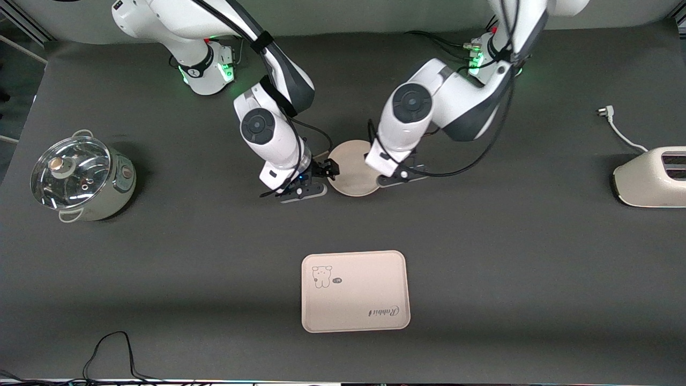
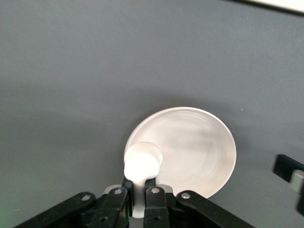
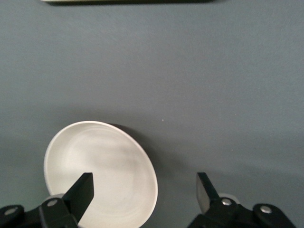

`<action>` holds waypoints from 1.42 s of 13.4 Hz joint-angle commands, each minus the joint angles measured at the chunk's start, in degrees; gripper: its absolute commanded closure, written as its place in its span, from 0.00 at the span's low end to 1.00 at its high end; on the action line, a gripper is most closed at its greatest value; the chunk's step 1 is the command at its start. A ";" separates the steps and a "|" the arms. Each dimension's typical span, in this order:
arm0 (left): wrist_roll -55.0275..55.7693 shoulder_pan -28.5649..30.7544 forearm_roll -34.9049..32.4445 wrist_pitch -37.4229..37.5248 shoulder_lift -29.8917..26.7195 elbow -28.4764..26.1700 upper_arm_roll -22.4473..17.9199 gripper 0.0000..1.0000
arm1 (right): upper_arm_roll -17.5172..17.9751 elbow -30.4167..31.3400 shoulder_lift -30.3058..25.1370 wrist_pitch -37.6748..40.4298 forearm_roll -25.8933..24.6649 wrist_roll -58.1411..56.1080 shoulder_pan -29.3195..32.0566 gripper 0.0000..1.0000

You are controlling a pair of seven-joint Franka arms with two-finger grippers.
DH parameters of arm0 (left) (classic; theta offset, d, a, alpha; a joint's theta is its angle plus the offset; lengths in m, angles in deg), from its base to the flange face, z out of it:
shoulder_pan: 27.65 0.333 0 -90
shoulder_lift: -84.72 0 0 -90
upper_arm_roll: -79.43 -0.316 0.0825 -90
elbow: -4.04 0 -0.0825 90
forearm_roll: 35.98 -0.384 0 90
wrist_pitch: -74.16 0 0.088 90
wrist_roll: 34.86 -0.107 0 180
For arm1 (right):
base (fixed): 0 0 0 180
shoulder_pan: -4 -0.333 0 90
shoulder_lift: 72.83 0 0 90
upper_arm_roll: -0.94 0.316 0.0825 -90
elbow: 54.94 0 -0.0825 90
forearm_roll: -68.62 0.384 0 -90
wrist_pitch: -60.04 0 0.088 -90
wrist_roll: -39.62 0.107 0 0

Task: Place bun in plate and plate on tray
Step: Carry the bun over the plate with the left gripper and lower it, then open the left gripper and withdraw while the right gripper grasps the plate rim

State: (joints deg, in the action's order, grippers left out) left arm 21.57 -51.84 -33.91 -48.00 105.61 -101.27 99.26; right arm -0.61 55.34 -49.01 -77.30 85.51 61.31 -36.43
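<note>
The round cream plate [image 1: 351, 161] lies on the dark mat between the two hands. My left gripper [image 2: 141, 183] is shut on the small white bun [image 2: 141, 161] and holds it over the plate's [image 2: 194, 147] rim at the left arm's side. In the front view that hand [image 1: 385, 174] hides the bun. My right gripper [image 3: 145, 190] stands open at the plate's [image 3: 99, 161] other edge, one finger over the dish and one over the mat, with the rim between them; it shows in the front view [image 1: 328, 171] too. The rectangular tray [image 1: 364, 284] lies nearer the camera, with nothing on it.
A pot with a glass lid [image 1: 80, 179] stands at the right arm's end of the table. A cream toaster [image 1: 651, 177] with its loose plug [image 1: 606, 111] is at the left arm's end. A black cable [image 1: 112, 348] loops at the front edge.
</note>
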 commanded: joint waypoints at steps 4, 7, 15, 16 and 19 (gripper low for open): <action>7.11 -4.46 -0.49 -10.81 4.43 -3.15 -0.67 0.91 | -0.03 4.51 1.48 -8.03 1.30 -0.34 -1.67 0.04; 8.08 -5.69 -0.66 -12.13 5.48 -3.50 -0.67 0.91 | 0.23 4.60 2.97 -10.41 2.27 -0.34 -2.63 0.04; 9.22 -6.49 -0.75 -15.21 5.22 -6.67 -0.67 0.00 | 0.23 6.79 4.65 -14.54 3.41 -1.92 -4.22 0.04; 9.23 -6.40 -0.66 -14.78 5.05 -6.67 -0.67 0.00 | 0.23 6.79 4.56 -14.45 3.41 -1.92 -4.22 0.04; 9.14 -6.14 -0.75 -14.07 4.52 -6.67 -0.67 0.00 | 0.23 6.88 4.74 -14.54 3.41 -2.01 -4.22 0.04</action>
State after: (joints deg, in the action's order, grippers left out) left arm 29.18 -57.47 -34.04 -62.49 111.77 -107.11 99.06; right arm -0.21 61.52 -43.88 -90.69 87.22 61.03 -40.14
